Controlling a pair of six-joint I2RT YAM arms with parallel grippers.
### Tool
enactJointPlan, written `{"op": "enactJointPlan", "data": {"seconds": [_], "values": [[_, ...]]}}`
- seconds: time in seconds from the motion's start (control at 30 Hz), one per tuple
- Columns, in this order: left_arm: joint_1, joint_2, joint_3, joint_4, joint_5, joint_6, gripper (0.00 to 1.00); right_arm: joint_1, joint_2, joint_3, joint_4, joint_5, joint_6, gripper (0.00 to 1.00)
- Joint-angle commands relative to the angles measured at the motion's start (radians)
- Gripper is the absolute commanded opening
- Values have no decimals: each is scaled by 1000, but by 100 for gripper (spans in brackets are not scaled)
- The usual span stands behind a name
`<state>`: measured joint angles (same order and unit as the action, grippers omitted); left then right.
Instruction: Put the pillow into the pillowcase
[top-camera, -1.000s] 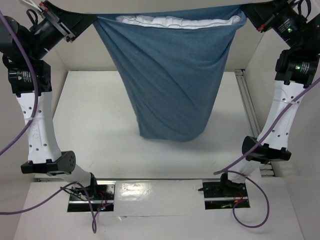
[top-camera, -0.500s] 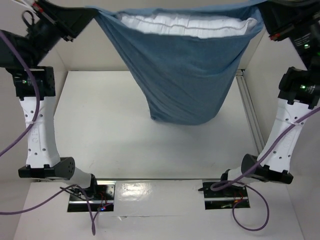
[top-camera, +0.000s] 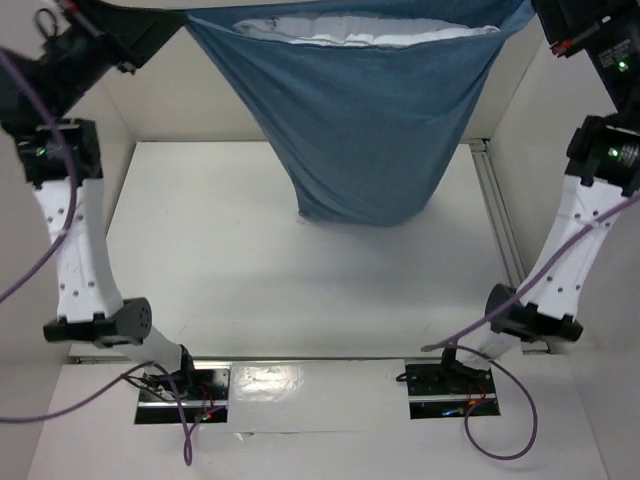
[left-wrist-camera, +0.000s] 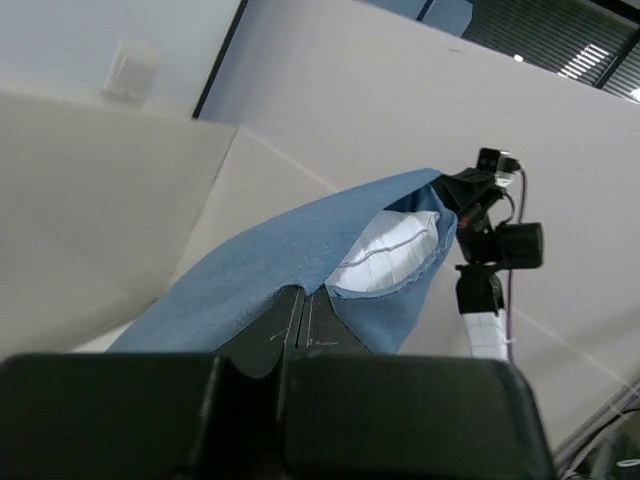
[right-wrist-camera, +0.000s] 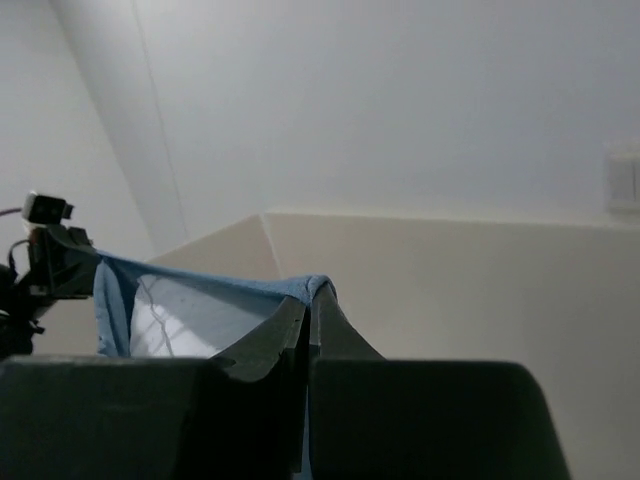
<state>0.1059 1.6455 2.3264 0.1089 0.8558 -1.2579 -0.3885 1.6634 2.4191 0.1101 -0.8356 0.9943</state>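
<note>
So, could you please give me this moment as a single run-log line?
left jaws: shut on pillowcase corner | right jaws: shut on opposite corner | pillowcase: hanging, mouth up | pillow: inside, top edge showing

No readable words, labels, brand names, numbers or signs appear on anything in any of the views.

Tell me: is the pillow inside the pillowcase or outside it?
Inside. The pillow shows only at the open mouth of the hanging pillowcase, between its blue edges.
</note>
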Motion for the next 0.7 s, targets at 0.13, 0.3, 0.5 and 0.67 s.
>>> {"op": "enactJointPlan", "data": {"seconds": [0.13, 0.3, 0.5, 0.67], "values": [[84, -204, -114, 206, -67, 15, 0, -61, -123, -202, 305, 20, 95, 0], [-61, -178, -309, 121, -81, 147, 0, 141, -113, -439, 159, -11, -127, 0], [-11, -76, -41, 112, -27, 88, 0, 250, -15, -197, 112, 10, -120, 0], [213, -224, -49, 286, -76, -119, 0, 175, -51, -17, 213, 91, -36, 0]]}}
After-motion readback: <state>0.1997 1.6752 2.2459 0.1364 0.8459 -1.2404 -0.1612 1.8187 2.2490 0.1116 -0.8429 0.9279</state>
